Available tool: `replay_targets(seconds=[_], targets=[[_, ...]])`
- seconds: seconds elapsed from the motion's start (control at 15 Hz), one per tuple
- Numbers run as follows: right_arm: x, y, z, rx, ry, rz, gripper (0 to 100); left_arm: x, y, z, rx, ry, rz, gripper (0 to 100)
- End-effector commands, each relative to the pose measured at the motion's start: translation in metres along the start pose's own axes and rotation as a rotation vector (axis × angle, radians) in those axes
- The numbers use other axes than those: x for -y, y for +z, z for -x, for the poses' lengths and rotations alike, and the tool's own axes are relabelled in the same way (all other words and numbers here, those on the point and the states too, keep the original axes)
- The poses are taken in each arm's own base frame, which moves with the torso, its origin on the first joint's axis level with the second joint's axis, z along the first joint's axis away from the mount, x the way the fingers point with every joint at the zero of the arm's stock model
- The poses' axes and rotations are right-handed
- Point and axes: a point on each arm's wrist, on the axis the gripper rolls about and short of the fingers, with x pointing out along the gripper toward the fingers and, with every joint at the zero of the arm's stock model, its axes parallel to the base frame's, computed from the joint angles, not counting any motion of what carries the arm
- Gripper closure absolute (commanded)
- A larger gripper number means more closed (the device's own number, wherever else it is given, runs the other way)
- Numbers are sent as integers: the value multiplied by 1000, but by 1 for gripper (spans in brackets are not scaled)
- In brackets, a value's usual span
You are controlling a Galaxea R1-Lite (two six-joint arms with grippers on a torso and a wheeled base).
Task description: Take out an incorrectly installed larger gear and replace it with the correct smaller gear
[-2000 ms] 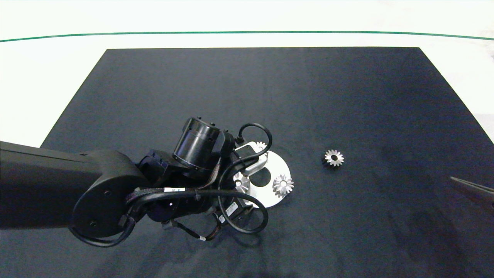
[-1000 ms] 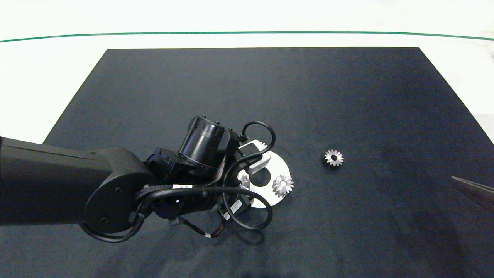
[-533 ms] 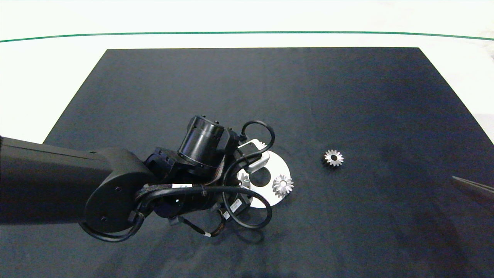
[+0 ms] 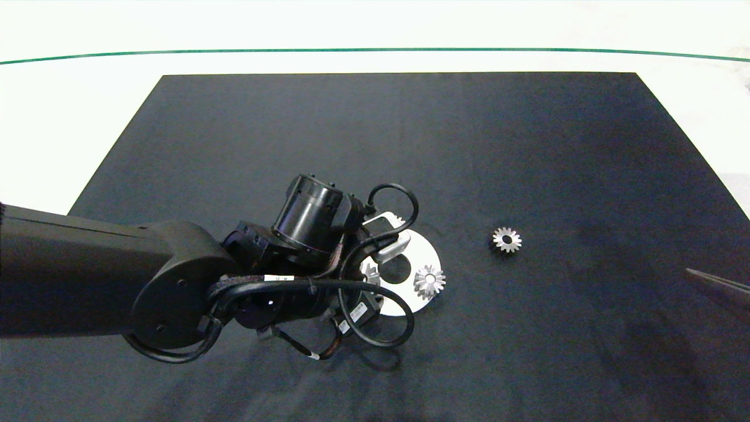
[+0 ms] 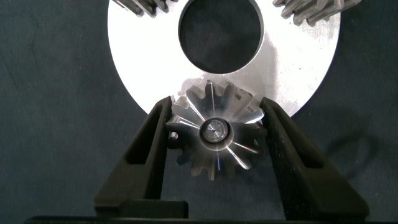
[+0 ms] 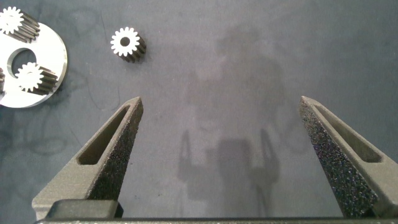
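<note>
My left gripper (image 5: pixel 214 134) is clamped on the larger gear (image 5: pixel 214 138), one finger (image 5: pixel 146 158) pressing each side of its long teeth, at the edge of the round silver plate (image 5: pixel 130 56) just left of centre in the head view. Two other gears (image 4: pixel 429 281) sit on that plate. The smaller gear (image 4: pixel 507 239) lies alone on the black mat (image 4: pixel 527 146), right of the plate. My right gripper (image 6: pixel 217 124) hangs spread wide at the far right edge, holding nothing.

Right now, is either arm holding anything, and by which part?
The left gripper has its jaws closed on the larger gear, pressing its toothed rim from two opposite sides, over the round plate. The right gripper is open and holds nothing.
</note>
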Motion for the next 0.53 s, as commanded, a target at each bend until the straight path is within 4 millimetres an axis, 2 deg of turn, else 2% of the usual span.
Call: replay_targets(seconds=[0.07, 0.53], targets=[[0, 0, 0, 0, 1, 0, 0, 2, -1, -3, -16, -9, 3, 75], [0, -1, 0, -3, 0, -13, 0, 6, 1, 2, -39, -34, 42, 75]])
